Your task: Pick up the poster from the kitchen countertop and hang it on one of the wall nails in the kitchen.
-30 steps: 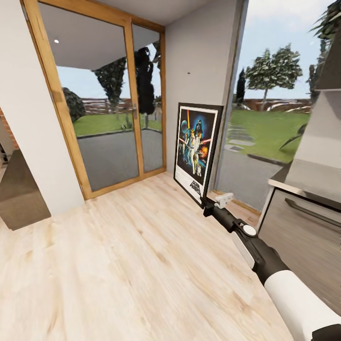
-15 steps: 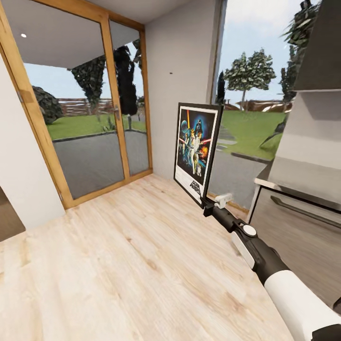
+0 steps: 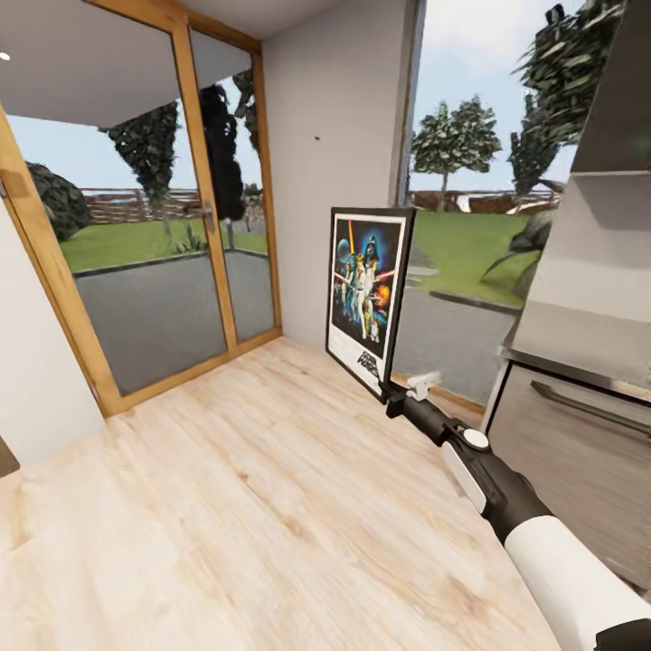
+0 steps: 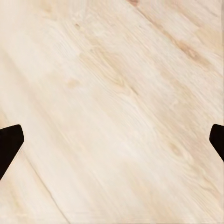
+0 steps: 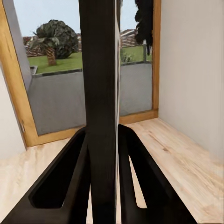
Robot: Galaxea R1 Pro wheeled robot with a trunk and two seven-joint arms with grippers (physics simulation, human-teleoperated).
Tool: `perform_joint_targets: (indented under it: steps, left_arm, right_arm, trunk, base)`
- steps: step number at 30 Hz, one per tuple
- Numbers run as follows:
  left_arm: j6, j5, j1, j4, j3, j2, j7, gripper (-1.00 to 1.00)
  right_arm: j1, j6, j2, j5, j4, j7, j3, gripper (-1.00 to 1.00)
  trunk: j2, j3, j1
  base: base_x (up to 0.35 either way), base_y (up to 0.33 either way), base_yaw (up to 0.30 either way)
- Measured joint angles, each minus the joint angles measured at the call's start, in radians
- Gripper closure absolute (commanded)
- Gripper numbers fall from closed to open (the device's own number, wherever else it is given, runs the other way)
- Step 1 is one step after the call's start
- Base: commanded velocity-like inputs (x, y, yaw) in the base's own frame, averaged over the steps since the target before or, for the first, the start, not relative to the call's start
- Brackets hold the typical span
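poster [image 3: 366,294] stood upright off the pale plank floor [image 3: 235,488], its long axis vertical, its lower corner clamped in the right pincer [image 3: 395,396] and rising straight above it. flat, rigid, black-framed, glossy print. a small wall nail [image 3: 316,138] sat higher, up-left. left pincer [image 4: 112,140] hung wide apart, holding nothing.

We are seeing bright, even daylight coming through the glass doors [image 3: 172,226], soft shadows, no glare, straight lines bowing at edges, renders slightly soft.
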Motion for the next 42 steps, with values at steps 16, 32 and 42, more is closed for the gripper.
perform_joint_targets:
  steps: [16,32,42]
  left_arm:
    - [-0.001,0.0,0.0,0.0,0.003,0.0,0.0,-1.0]
    - [-0.003,0.0,0.0,0.0,0.005,0.0,-0.003,-1.0]
    - [-0.003,0.0,0.0,0.0,0.005,0.0,-0.004,-1.0]
  right_arm:
    - [0.0,0.02,0.0,0.002,0.0,0.067,-0.001,1.0]
    - [0.0,0.019,0.001,0.001,-0.001,0.067,0.002,1.0]
    - [0.0,0.018,0.002,0.003,-0.001,0.067,0.003,1.0]
  trunk:
    - [0.0,0.008,0.0]
    - [0.0,0.011,0.0]
    - [0.0,0.011,0.0]
  base:
    - [0.199,0.298,-0.298]
    - [0.126,0.178,-0.105]
    - [0.183,0.254,0.057]
